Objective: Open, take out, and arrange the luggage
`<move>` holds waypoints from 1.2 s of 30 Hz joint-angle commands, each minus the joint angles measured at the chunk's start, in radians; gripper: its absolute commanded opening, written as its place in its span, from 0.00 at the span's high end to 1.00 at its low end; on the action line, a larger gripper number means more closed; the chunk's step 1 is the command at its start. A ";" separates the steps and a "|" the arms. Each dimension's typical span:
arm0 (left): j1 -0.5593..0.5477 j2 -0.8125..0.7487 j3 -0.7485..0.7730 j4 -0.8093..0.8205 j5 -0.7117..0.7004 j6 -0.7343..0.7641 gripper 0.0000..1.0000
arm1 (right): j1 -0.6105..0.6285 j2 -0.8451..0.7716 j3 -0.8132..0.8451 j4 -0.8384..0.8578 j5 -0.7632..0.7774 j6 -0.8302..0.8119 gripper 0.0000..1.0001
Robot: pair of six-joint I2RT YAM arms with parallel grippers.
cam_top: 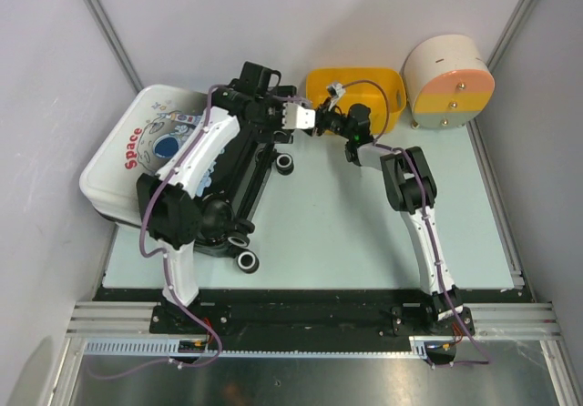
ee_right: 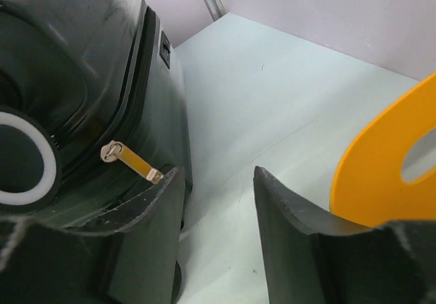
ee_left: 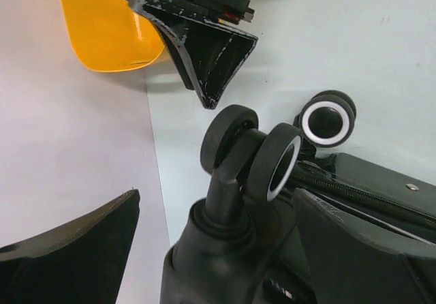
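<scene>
The luggage (cam_top: 146, 142) lies flat at the left of the table, white "Space" shell toward the wall and black half (cam_top: 246, 174) toward the middle. My left gripper (ee_left: 216, 202) is open, its fingers (ee_left: 75, 246) wide on either side of a caster wheel (ee_left: 272, 157) without touching it. My right gripper (ee_right: 218, 174) is open over bare table beside the black shell (ee_right: 88, 58). A gold zipper pull (ee_right: 133, 162) sticks out just past its left fingertip, not between the jaws. In the top view both grippers (cam_top: 296, 117) (cam_top: 321, 119) meet at the suitcase's far corner.
A yellow basket (cam_top: 387, 83) stands at the back, close behind the right gripper. A round cream-and-orange drawer box (cam_top: 448, 83) sits at the back right. Suitcase wheels (cam_top: 285, 165) (cam_top: 247, 260) jut onto the pale green table (cam_top: 346, 233).
</scene>
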 commanded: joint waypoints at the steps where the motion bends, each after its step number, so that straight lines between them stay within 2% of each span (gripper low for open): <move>1: 0.002 0.066 0.043 0.013 -0.009 0.144 0.04 | -0.015 -0.102 -0.024 0.021 -0.025 0.005 0.46; 6: 0.009 0.096 0.033 0.010 0.016 0.185 0.06 | -0.031 -0.162 -0.067 0.003 -0.051 -0.024 0.38; 7: 0.009 0.101 0.034 0.013 0.019 0.190 0.07 | -0.032 -0.169 -0.077 0.000 -0.059 -0.030 0.34; 10: 0.010 0.147 0.068 0.012 0.039 0.181 0.15 | -0.034 -0.203 -0.110 -0.011 -0.071 -0.064 0.25; 11: 0.010 0.158 0.076 0.010 0.054 0.176 0.24 | -0.034 -0.209 -0.116 -0.016 -0.071 -0.073 0.24; 13: 0.006 0.174 0.083 0.010 0.062 0.173 0.34 | -0.040 -0.231 -0.126 -0.034 -0.073 -0.091 0.24; 14: 0.003 0.172 0.077 0.009 0.057 0.174 0.44 | -0.046 -0.237 -0.129 -0.039 -0.077 -0.093 0.24; 16: -0.008 0.152 0.031 0.002 0.062 0.182 0.55 | -0.061 -0.267 -0.135 -0.065 -0.094 -0.122 0.24; 18: -0.023 0.097 -0.048 -0.002 0.073 0.205 0.72 | -0.078 -0.294 -0.166 -0.088 -0.105 -0.183 0.24; 19: -0.030 0.078 -0.074 -0.004 0.074 0.210 0.90 | -0.086 -0.317 -0.179 -0.114 -0.123 -0.203 0.24; 20: -0.043 0.035 -0.101 -0.005 0.085 0.210 0.99 | -0.089 -0.329 -0.204 -0.129 -0.133 -0.225 0.24; 23: -0.079 -0.040 -0.219 -0.021 0.134 0.204 1.00 | -0.112 -0.379 -0.274 -0.178 -0.197 -0.309 0.25; 27: -0.134 -0.225 -0.428 -0.033 0.227 0.201 1.00 | -0.130 -0.445 -0.381 -0.256 -0.278 -0.409 0.25; 32: -0.244 -0.379 -0.570 -0.048 0.341 0.158 1.00 | -0.132 -0.511 -0.521 -0.312 -0.366 -0.470 0.25; 35: -0.304 -0.462 -0.641 -0.060 0.385 0.145 1.00 | -0.120 -0.556 -0.607 -0.307 -0.484 -0.487 0.19; 36: -0.316 -0.482 -0.674 -0.063 0.396 0.145 1.00 | -0.118 -0.582 -0.621 -0.360 -0.557 -0.540 0.18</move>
